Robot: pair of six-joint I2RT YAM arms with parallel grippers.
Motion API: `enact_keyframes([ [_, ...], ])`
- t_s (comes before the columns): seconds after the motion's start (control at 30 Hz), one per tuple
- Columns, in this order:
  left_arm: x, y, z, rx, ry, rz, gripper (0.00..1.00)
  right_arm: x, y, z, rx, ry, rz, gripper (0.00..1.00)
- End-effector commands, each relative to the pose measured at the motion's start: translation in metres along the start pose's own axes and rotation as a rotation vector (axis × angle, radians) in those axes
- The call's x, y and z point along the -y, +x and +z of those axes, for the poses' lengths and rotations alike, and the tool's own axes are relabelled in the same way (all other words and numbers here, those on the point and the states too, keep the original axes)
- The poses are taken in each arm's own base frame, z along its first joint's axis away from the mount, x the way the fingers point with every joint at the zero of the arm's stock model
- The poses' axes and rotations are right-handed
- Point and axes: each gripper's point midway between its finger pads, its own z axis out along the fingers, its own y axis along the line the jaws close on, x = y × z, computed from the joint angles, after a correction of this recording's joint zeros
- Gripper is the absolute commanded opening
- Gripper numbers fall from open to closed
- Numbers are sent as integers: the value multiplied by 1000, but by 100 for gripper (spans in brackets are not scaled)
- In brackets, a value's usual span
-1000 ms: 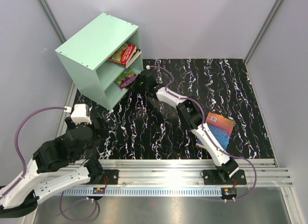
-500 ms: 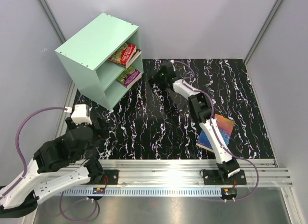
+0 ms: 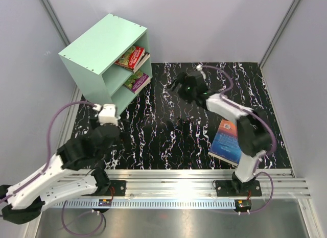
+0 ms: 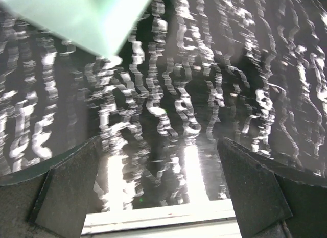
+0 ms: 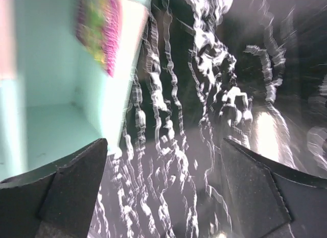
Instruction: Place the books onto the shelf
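The mint-green shelf (image 3: 97,49) stands at the back left of the mat. A red book (image 3: 132,57) lies in its upper compartment and a purple-and-green book (image 3: 135,81) in the lower one. A blue book (image 3: 228,141) lies flat on the mat at the right, beside the right arm. My right gripper (image 3: 173,86) hovers open and empty over the mat, to the right of the shelf. Its wrist view shows the open gripper (image 5: 164,141), the shelf (image 5: 51,120) and the purple-and-green book (image 5: 97,28). My left gripper (image 3: 113,132) is open and empty in front of the shelf; its wrist view (image 4: 158,141) shows bare mat.
The black marbled mat (image 3: 168,131) covers the table. Grey walls close in on both sides and at the back. A metal rail (image 3: 179,176) runs along the near edge with both arm bases. A corner of the shelf (image 4: 76,18) shows in the left wrist view.
My right gripper has come away from the purple-and-green book in the lower compartment, pulled back to the right and opened. My left arm has moved a little to the right.
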Motion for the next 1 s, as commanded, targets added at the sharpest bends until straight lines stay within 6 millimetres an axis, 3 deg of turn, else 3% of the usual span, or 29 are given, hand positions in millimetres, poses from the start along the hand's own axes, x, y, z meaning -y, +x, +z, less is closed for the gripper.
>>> enact_keyframes([
  [0.0,72,-14,19,-3,206,-38,99,28,-57,-100,210,276,-139,100],
  [0.03,85,-16,24,-3,237,-34,99,54,-57,-114,205,359,-123,100],
  [0.07,101,-11,34,-31,256,-17,99,61,-60,-138,221,382,-94,100],
  [0.1,124,-17,37,-21,329,-38,99,86,-52,-154,192,464,-80,100],
  [0.17,153,-8,55,-60,372,-11,99,129,-55,-191,224,569,3,100],
  [0.23,189,-13,61,-60,470,-28,99,177,-53,-223,238,698,59,100],
  [0.27,208,-3,74,-90,487,-11,99,182,-60,-242,283,703,75,100],
  [0.33,238,-4,76,-112,559,-9,98,204,-62,-270,316,781,92,100],
  [0.37,256,8,83,-149,583,12,98,224,-70,-286,349,839,147,100],
  [0.43,277,8,85,-167,624,6,98,249,-67,-301,330,883,219,100],
  [0.47,287,21,92,-203,630,16,97,267,-71,-311,343,910,296,100],
  [0.57,307,34,90,-254,689,10,96,302,-51,-301,237,864,472,100],
  [0.63,309,42,89,-270,698,14,96,310,-29,-283,138,805,540,100],
  [0.73,308,48,88,-278,703,21,96,315,-18,-271,131,770,575,100],
  [0.97,307,72,105,-302,670,35,97,313,-4,-244,95,645,619,97],
])
